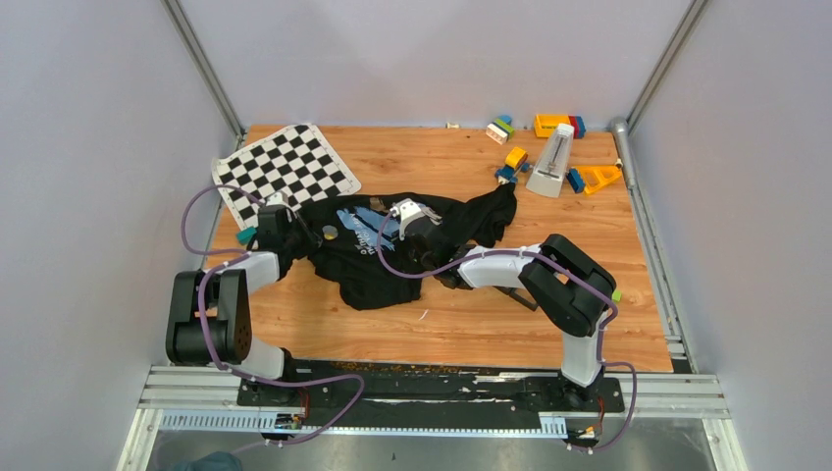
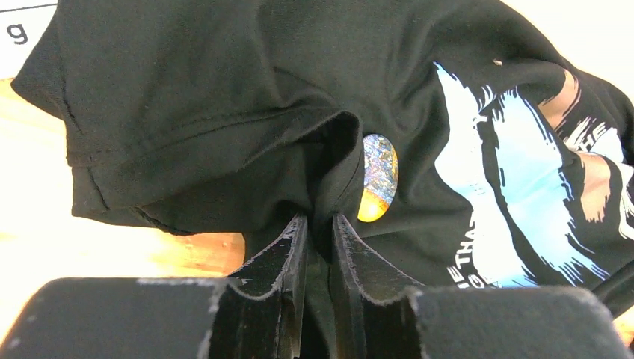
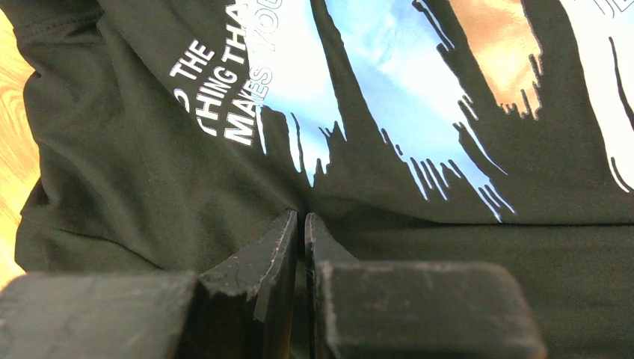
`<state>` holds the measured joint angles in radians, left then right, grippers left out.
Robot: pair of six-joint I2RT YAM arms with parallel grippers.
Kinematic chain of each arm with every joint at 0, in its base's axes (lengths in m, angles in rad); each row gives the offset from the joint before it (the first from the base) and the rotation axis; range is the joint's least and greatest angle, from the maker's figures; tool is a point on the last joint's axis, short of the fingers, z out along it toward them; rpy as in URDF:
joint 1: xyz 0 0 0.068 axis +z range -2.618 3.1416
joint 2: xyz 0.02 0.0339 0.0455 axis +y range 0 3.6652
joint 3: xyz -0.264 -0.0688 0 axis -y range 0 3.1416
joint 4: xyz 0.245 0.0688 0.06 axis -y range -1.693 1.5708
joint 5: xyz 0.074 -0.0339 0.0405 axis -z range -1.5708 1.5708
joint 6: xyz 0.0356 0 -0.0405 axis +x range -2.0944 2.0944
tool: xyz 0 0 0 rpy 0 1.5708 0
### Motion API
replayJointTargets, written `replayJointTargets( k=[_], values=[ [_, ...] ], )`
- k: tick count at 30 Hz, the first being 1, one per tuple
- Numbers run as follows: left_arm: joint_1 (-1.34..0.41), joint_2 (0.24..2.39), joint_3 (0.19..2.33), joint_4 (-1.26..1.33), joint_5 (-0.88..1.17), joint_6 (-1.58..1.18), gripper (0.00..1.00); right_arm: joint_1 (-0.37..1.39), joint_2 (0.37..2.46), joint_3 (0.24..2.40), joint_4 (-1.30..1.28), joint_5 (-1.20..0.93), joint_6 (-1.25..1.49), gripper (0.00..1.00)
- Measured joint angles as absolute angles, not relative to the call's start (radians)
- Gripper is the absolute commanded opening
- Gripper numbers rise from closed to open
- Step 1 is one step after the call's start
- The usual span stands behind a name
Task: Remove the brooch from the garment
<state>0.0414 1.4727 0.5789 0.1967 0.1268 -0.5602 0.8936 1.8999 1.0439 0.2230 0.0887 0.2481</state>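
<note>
Facing upward, brooch [image 2: 380, 178] on garment [image 1: 368, 280]

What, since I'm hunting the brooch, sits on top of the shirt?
A round brooch sits on the black shirt, beside the fold that the left gripper pinches. That fold covers one edge; its fastening is hidden.

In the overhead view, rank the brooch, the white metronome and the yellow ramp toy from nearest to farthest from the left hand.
1. brooch, on the garment, just right of the left hand.
2. white metronome, far right, toward the back.
3. yellow ramp toy, further right, beyond the metronome.
</note>
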Motion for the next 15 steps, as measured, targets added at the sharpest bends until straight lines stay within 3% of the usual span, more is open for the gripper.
replayJointTargets(
  k=[9, 13, 15],
  values=[
    [0.052, 1.358, 0.544, 0.172, 0.109, -0.564, 0.21, 0.894, 1.890, 1.041, 0.223, 0.142, 0.260, 0.00],
    [0.067, 1.343, 0.543, 0.141, 0.094, -0.570, 0.07, 0.894, 1.866, 1.025, 0.223, 0.210, 0.276, 0.00],
    [0.072, 1.341, 0.543, 0.115, 0.076, -0.573, 0.05, 0.894, 1.855, 1.018, 0.224, 0.233, 0.282, 0.00]
  ],
)
